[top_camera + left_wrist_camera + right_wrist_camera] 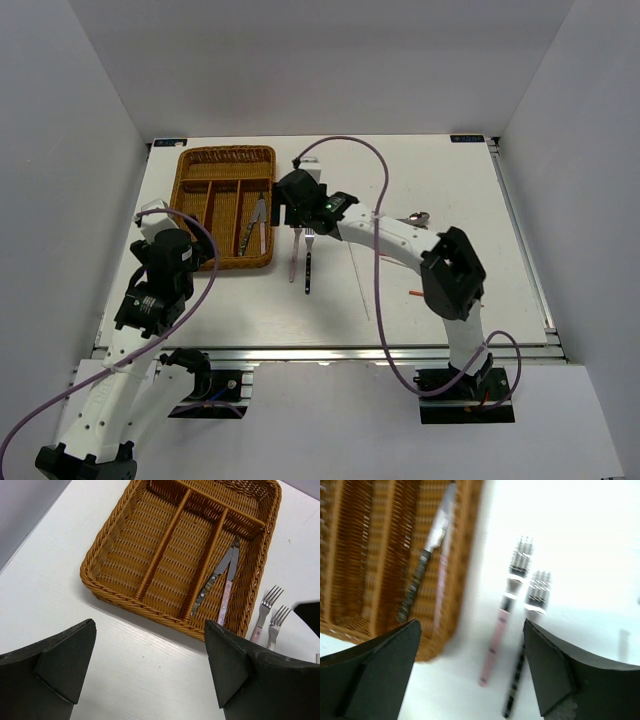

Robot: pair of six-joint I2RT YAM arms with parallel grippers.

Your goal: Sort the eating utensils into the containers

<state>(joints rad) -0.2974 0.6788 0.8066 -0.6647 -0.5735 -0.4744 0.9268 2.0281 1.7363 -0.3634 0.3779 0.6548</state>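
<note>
Two knives (227, 572) lie in the rightmost long slot of the wicker tray (107, 537), upper left of the overhead view. A pink-handled fork (502, 615) and a dark-handled fork (536, 587) rest on the table (450, 200) just right of it. The right gripper (471, 625) hovers above the forks, jaws wide and empty. The left gripper (150, 625), equally wide, hangs below the tray.

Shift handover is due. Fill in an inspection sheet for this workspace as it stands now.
Surface: white table, no spills seen.
Job's things: wicker tray holds two knives in its rightmost long slot; two forks lie on the table beside it; pale stick and red sliver farther right.
Clutter: nothing seen.
Jaws: left jaws open, short of the tray; right jaws open above the forks, holding nothing.
Cables: purple cables loop above the table.
Surroundings: grey walls on three sides.
</note>
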